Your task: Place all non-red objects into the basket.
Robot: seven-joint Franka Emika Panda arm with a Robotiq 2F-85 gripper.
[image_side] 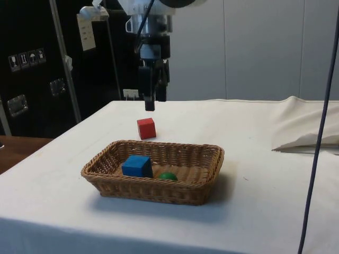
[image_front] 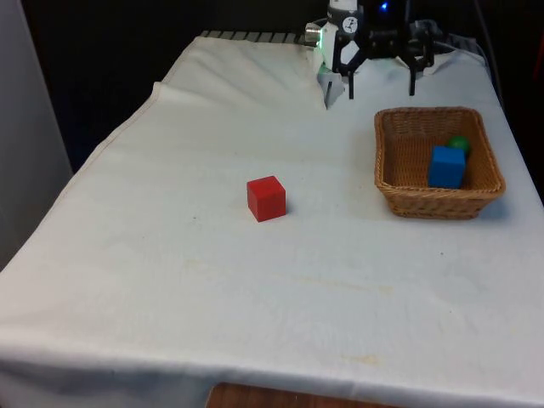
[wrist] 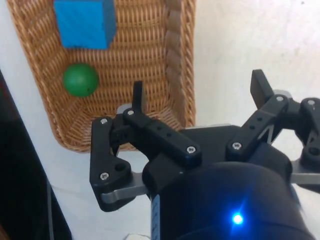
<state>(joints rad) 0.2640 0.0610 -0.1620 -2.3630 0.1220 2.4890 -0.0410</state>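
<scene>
Two non-red items, blue cube and green ball, sit in the basket; we judge the task complete, gripper spread, empty

I read this as a lab or test room — my table wears a plain white cloth, dark cabinets with handling-symbol stickers stand beside it, and a metal stand pole carries a paper tag. Pale wall panels and a loose hanging cable finish the picture — nothing homely here
</scene>
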